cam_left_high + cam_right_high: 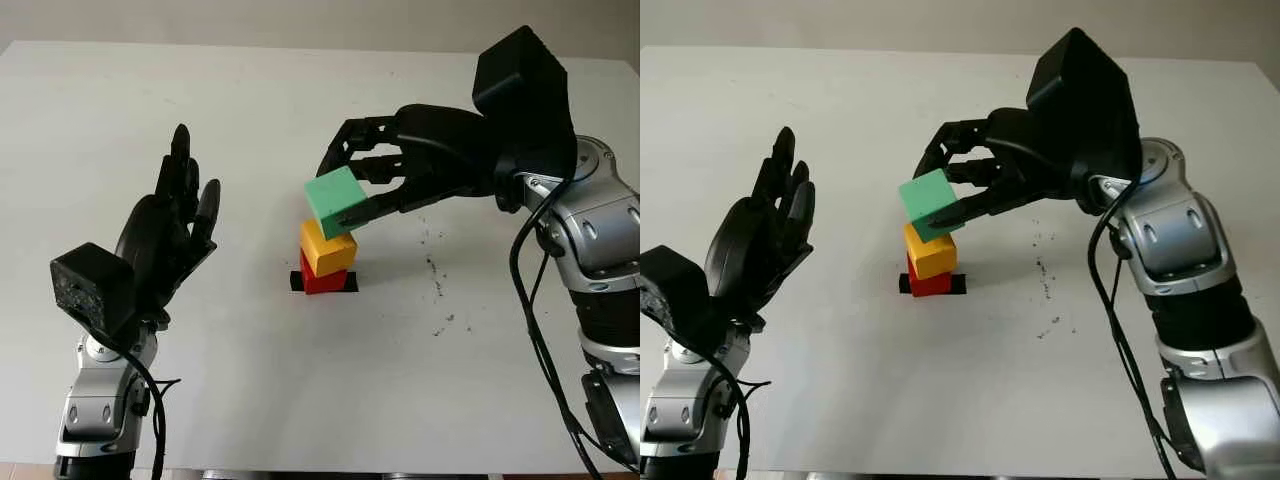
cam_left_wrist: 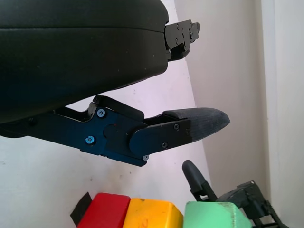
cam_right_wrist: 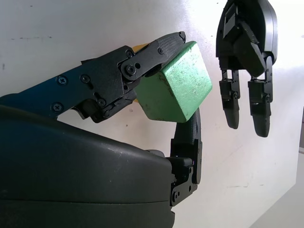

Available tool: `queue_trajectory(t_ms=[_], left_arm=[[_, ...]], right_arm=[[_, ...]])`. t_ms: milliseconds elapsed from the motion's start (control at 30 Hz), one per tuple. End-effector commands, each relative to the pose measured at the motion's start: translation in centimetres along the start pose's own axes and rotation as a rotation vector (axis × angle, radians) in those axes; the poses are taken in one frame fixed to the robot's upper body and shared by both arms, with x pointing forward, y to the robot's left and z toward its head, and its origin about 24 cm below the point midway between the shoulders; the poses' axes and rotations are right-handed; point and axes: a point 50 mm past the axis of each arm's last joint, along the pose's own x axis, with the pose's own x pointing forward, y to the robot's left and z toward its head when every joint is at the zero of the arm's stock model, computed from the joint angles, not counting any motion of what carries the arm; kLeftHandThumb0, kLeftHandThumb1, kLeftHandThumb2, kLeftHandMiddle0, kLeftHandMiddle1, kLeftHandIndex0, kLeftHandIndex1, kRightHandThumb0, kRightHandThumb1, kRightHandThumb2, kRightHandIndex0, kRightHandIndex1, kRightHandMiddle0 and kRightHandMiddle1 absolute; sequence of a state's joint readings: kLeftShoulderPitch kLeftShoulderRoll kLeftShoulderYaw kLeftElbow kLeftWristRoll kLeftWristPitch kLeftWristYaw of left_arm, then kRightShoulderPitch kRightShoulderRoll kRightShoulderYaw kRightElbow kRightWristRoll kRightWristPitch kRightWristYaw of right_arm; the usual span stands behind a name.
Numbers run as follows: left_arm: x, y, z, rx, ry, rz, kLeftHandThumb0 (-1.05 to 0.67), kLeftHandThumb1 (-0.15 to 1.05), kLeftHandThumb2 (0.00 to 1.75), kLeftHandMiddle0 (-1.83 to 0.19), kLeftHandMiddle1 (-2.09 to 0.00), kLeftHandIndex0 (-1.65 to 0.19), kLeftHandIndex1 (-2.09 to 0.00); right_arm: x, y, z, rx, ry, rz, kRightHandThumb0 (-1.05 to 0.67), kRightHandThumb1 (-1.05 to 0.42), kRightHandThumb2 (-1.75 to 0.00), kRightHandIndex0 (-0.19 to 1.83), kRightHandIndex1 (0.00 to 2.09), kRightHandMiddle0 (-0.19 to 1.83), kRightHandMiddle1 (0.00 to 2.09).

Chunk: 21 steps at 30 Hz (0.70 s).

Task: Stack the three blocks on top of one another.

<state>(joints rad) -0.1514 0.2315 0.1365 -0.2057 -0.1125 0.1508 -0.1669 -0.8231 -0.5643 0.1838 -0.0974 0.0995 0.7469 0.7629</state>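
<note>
A red block sits on a black tape mark at the middle of the white table, with a yellow block stacked on it. A green block is tilted right above the yellow one, its lower edge at the yellow block's top. My right hand reaches in from the right and is shut on the green block, fingers behind it and thumb in front. My left hand is raised at the left, open, well apart from the stack.
Dark specks mark the table to the right of the stack. The right arm's cable hangs beside the forearm. The table's far edge runs along the top of the head views.
</note>
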Motion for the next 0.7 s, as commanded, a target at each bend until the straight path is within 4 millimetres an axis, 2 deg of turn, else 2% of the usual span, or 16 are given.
queue_trajectory(t_ms=[0, 667], left_arm=[[-0.2, 0.0, 0.2, 0.011, -0.01, -0.008, -0.71, 1.05, 0.57, 0.19, 0.0, 0.19, 0.0], [-0.3, 0.1, 0.4, 0.004, -0.014, -0.007, -0.67, 1.05, 0.58, 0.19, 0.0, 0.19, 0.0]], right_arm=[[0.1, 0.4, -0.2, 0.015, -0.008, 0.014, -0.5, -0.95, -0.05, 0.27, 0.05, 0.33, 1.65], [1.0, 0.7, -1.9, 0.058, 0.022, 0.007, -0.49, -0.95, -0.06, 0.26, 0.05, 0.31, 1.66]])
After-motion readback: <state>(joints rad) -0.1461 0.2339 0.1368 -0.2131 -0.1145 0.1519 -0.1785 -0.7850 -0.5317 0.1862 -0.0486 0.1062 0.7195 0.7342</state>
